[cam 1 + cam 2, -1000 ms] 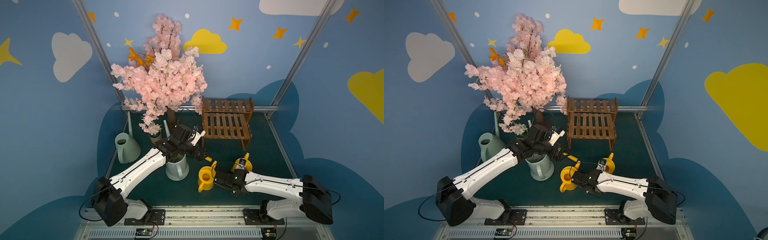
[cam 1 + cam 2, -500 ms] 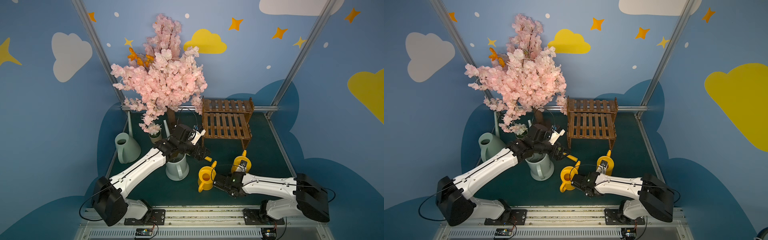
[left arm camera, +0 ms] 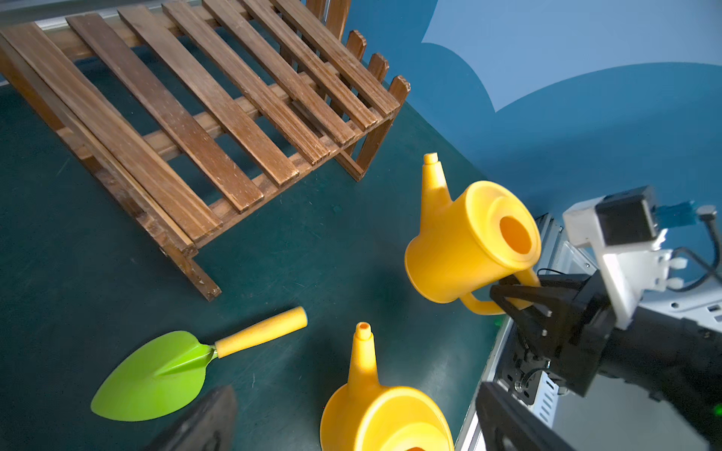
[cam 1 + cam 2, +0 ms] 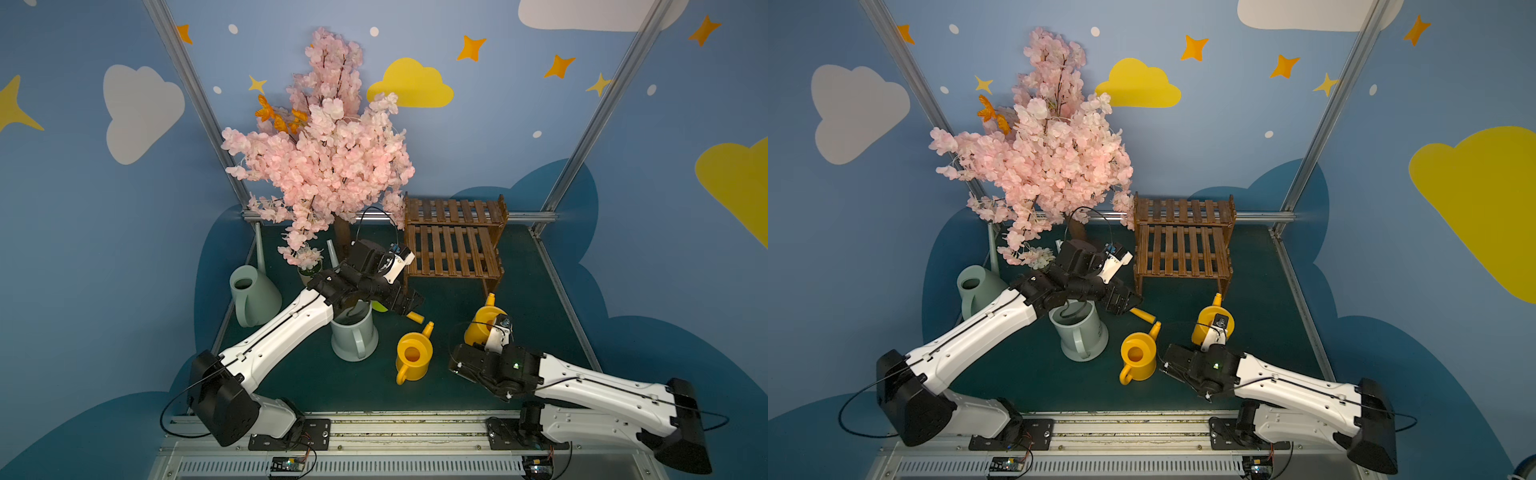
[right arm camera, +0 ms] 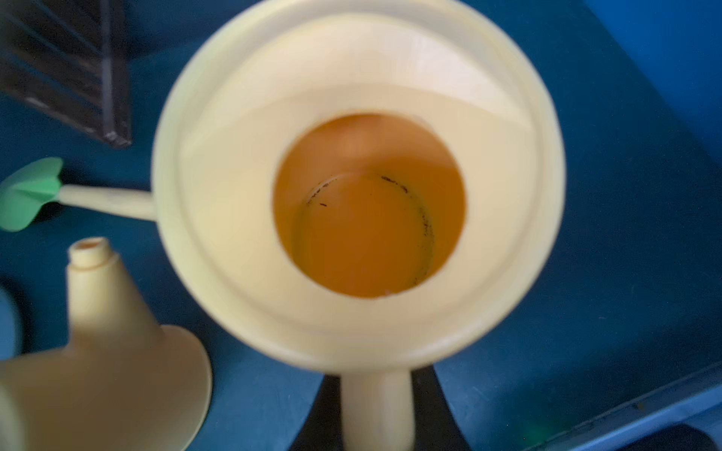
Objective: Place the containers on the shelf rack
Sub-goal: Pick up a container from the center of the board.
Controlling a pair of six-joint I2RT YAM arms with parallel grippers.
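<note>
Grasp step: yellow can point(image 4: 484, 326) is clamped by its handle in the right gripper point(image 3: 515, 298); bare rack point(image 4: 453, 249) stands near at 12 o'clock. Lift onto a tier is called for next. Nothing is held in the wide-open left gripper point(image 4: 409, 302).

The left arm point(image 4: 286, 332) and right arm point(image 4: 602, 388) share one build: smooth white shells on the long links, matte black housings at the joints. A thin black cable point(image 4: 577, 379) runs along each shell, which is dotted with small dark screws point(image 4: 653, 400). Each wrist carries a white bracket point(image 3: 617, 269) with a black camera point(image 3: 625, 222). The left hand point(image 4: 411, 305) and right hand point(image 3: 523, 302) are black; a green light point(image 4: 516, 365) glows on the right wrist.
</note>
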